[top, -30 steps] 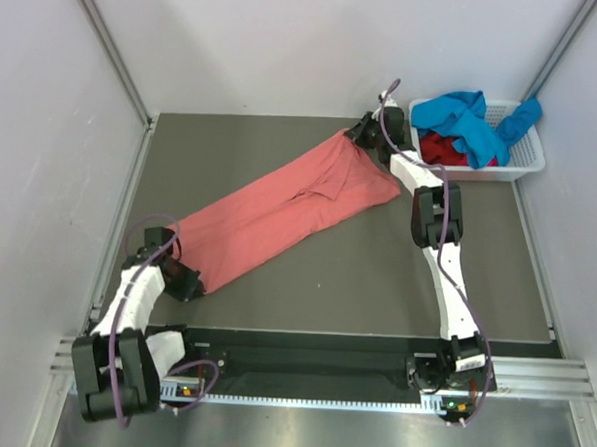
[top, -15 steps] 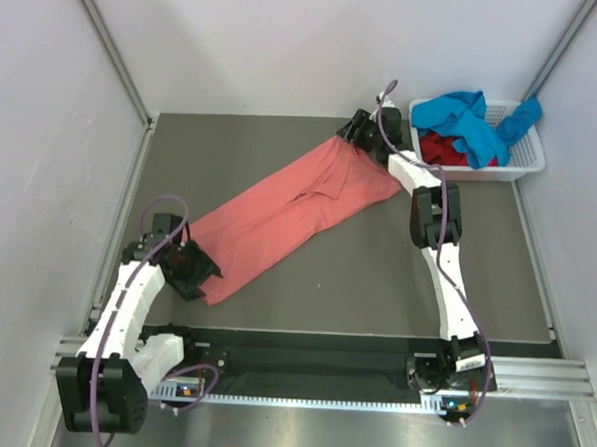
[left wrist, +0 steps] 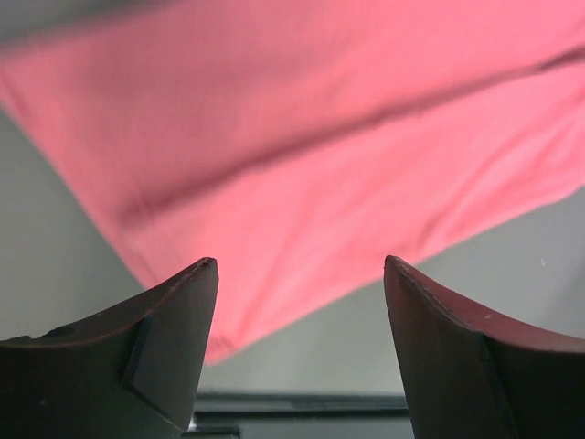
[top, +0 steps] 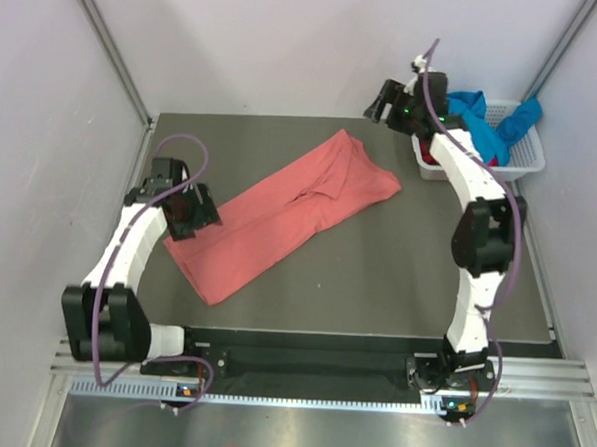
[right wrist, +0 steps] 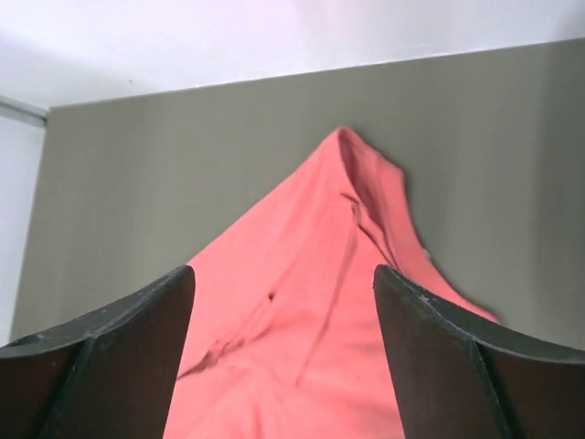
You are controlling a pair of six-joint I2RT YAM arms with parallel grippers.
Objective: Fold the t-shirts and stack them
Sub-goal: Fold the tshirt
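A: Your pincers, status?
B: Left pincer (left wrist: 297, 265) and right pincer (right wrist: 283, 270) both spread wide, holding nothing. Your salmon-pink t-shirt (top: 289, 208) lies on the table (top: 396, 279) between them.

salmon-pink t-shirt (top: 279, 217): soft matt cloth | table (top: 396, 269): smooth, matt grey | basket (top: 527, 155): white slotted plastic

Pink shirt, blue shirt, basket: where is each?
pink shirt (top: 279, 217), top view, middle of the cloth
blue shirt (top: 493, 134), top view, bunched part in the basket
basket (top: 527, 157), top view, slotted right wall
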